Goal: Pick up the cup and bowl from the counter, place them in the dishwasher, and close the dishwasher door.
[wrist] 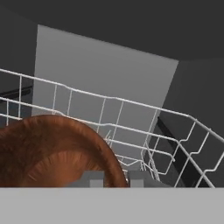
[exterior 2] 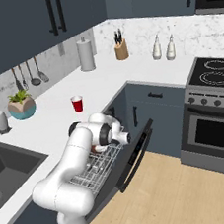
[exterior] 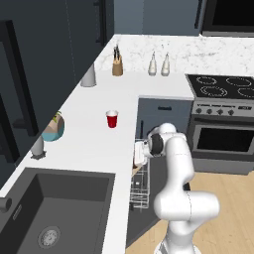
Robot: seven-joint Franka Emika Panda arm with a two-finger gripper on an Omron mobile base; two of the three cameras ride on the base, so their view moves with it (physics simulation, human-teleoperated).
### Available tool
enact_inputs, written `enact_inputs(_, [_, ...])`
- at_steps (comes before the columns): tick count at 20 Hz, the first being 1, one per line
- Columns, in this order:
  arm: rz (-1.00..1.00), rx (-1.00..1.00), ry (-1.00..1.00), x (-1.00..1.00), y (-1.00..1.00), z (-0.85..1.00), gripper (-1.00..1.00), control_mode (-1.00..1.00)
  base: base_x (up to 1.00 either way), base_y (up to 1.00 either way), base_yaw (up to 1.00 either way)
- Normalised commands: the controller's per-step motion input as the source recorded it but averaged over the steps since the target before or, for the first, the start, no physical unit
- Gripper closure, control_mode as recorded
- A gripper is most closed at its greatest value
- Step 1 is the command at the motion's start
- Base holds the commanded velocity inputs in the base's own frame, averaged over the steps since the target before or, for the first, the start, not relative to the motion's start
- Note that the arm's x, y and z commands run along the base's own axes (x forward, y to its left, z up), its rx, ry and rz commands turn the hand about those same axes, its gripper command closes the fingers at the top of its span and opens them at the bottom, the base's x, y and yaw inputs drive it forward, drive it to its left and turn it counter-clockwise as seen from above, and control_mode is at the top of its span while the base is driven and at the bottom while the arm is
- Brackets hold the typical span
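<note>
The red cup [exterior: 112,119] [exterior 2: 77,104] stands upright on the white counter [exterior: 84,144] [exterior 2: 51,124], back from its edge. My gripper [wrist: 114,178] is shut on the rim of the reddish-brown bowl [wrist: 48,153] [exterior 2: 95,149], which hangs just over the white wire rack [wrist: 131,131] [exterior: 140,191] [exterior 2: 92,173] of the open dishwasher. The hand [exterior: 140,155] sits low beside the counter's edge. The dark grey dishwasher door [exterior 2: 137,153] is swung down and open. From the base views most of the bowl is hidden by the arm.
A dark sink [exterior: 54,208] [exterior 2: 6,166] is set in the counter nearby. A teal plant pot [exterior: 53,128] [exterior 2: 22,107], grey canister [exterior: 88,75] [exterior 2: 85,55], knife block [exterior: 117,66] and two bottles [exterior: 158,64] stand farther back. The steel stove [exterior: 223,114] [exterior 2: 214,116] is at right.
</note>
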Motion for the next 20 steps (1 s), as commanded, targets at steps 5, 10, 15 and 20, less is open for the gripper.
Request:
enact_inputs(5, [0.0,-0.01,0.11,0.11,-0.01,-0.32,1.0,-1.0,0.0,0.0,0.0])
enact_inputs(10, [0.03,-0.03,0.06,0.0,-0.43,-0.37,1.0,-1.0,0.0,0.0,0.0])
enact_inputs(15, [0.08,-0.01,0.0,-0.08,-0.6,-0.05,-1.0,-1.0,0.0,0.0,0.0])
enact_inputs(20, [0.06,0.0,0.0,-0.21,-0.25,0.13,-1.0,-1.0,0.0,0.0,0.0])
